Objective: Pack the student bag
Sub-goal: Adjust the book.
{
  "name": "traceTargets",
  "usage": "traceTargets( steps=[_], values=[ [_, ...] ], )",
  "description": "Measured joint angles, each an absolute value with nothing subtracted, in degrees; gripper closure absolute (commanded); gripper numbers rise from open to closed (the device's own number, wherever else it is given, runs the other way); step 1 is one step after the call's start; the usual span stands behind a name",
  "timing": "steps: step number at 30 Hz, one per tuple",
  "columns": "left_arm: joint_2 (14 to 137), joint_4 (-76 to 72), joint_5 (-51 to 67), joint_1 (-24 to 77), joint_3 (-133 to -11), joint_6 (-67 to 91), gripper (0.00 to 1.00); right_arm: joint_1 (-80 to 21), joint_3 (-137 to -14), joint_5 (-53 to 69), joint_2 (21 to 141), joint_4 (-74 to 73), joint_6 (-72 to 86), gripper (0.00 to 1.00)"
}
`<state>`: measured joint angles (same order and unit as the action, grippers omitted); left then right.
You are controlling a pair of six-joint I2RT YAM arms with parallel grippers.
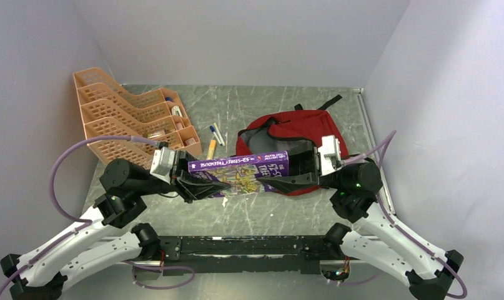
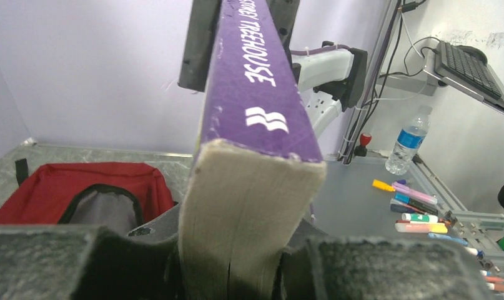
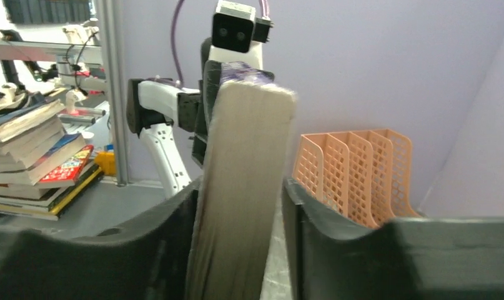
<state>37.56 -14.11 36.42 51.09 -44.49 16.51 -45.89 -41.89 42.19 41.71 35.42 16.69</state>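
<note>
A thick purple paperback book (image 1: 240,167) hangs in the air between my two arms, spine up, just in front of the student bag (image 1: 299,128). The bag is red with grey lining and lies unzipped on the table. My left gripper (image 1: 202,184) is shut on the book's left end; in the left wrist view the page block (image 2: 237,206) fills the gap between the fingers. My right gripper (image 1: 280,181) surrounds the right end. In the right wrist view one finger touches the book (image 3: 246,175), while a slim gap shows at the other finger (image 3: 324,225).
An orange plastic tray rack (image 1: 121,115) stands at the back left and holds small items. A few pens (image 1: 215,134) lie between the rack and the bag. Pale lavender walls enclose the table on three sides.
</note>
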Motion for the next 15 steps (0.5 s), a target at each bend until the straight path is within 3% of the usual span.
traceTargets(
  steps=[4,15],
  values=[
    [37.6,-11.2,34.0,51.2,-44.5,17.5,0.95,-45.9,-42.1,37.6,40.5,30.4,11.6,0.36],
    [40.4,3.2,20.5,51.5,-45.2,17.8,0.95,-45.8,-37.5,15.2,30.5,19.9,5.0,0.34]
  ],
)
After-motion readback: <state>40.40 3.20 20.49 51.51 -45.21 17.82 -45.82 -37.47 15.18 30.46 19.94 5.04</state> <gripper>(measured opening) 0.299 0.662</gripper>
